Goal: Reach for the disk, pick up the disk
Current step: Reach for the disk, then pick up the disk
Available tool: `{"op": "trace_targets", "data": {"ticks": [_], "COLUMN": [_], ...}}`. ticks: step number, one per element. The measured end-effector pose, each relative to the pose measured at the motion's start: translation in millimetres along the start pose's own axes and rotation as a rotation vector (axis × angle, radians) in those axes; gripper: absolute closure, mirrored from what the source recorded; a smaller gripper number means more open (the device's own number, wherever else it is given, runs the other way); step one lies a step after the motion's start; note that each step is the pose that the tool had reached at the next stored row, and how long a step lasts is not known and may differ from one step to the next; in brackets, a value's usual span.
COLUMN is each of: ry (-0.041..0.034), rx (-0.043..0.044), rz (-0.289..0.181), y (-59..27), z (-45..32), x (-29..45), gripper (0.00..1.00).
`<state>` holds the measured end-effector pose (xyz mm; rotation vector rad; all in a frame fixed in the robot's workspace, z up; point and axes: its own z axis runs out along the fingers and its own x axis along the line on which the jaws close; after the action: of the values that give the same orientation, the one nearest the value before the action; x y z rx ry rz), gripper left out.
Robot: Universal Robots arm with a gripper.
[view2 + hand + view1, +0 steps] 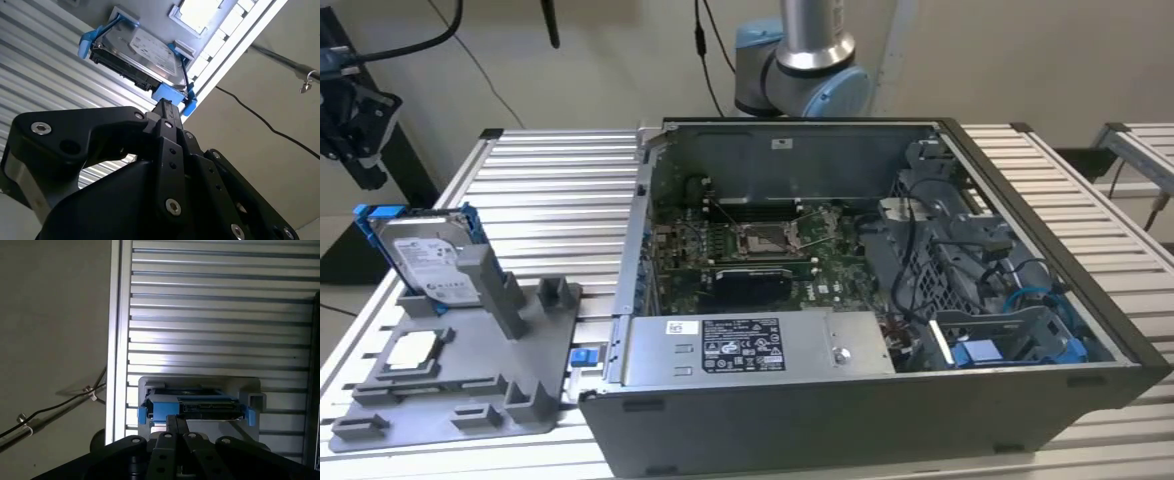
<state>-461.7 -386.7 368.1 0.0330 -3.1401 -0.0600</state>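
Exterior view: the disk [424, 255] stands on edge in a grey holder [520, 400] on the table [547, 180], at 9 o'clock from the open case [854, 430].

Second wrist view: the gripper [167, 106], jaws closed and empty, points at the disk's blue rail [167, 93].

First wrist view: the tips sit near that rail; I cannot tell whether they touch it.

Soft, even room light leaves the inside of the open grey metal computer case [854, 430] shadowed in the exterior view, while a bright glare band crosses the ribbed aluminium table [210, 340] in the first wrist view.
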Motion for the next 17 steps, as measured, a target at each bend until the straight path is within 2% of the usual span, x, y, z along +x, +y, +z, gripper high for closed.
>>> {"op": "trace_targets", "data": {"ticks": [7,17], "ry": [0.001,0.0052], "rx": [0.0,0.0001], "rz": [-0.025,-0.137], "y": [0.0,0.0], "z": [0.0,0.0], "x": [0.1,0.0], "gripper": [1.0,1.0]}}
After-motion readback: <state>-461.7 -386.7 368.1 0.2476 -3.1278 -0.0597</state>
